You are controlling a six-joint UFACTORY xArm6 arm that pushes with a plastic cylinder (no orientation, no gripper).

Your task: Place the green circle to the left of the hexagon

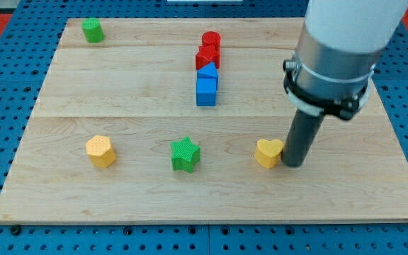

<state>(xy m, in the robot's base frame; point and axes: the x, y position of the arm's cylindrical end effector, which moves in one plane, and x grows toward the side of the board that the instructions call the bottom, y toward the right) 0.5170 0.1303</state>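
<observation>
The green circle (92, 30) stands near the view's top left corner of the wooden board (119, 85). The yellow hexagon (100, 151) sits at the lower left. My tip (293, 164) is at the lower right, touching the right side of a yellow heart (268, 153). The tip is far from both the green circle and the hexagon.
A green star (185, 154) lies between the hexagon and the heart. At top centre a red cylinder (211, 40), a red star (206, 57), a blue triangle and a blue cube (206, 92) form a column. The arm's white body (338, 42) hangs over the right side.
</observation>
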